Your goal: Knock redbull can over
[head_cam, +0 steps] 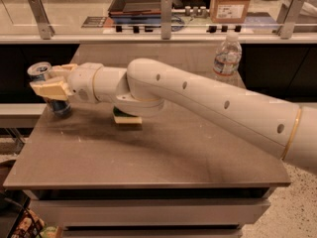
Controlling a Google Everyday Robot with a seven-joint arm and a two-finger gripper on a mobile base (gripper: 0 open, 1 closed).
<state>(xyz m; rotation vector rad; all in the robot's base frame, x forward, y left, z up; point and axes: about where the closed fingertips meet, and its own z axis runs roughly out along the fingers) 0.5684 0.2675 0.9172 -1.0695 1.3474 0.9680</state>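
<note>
The redbull can (40,71) stands at the table's left edge, leaning with its silver top toward the left; its blue base (62,108) rests on the tabletop. My gripper (52,81) is at the can's middle. Its beige fingers (49,89) are closed on the can: one crosses the front of the can and the other sits behind, to the right of the can's top. The middle of the can is hidden by the front finger. My white arm (198,100) reaches across the table from the right.
A clear water bottle (227,56) stands at the table's back right. A green and yellow sponge-like block (126,118) lies under my arm. The table's left edge (25,143) is close to the can. A railed counter (163,26) runs behind.
</note>
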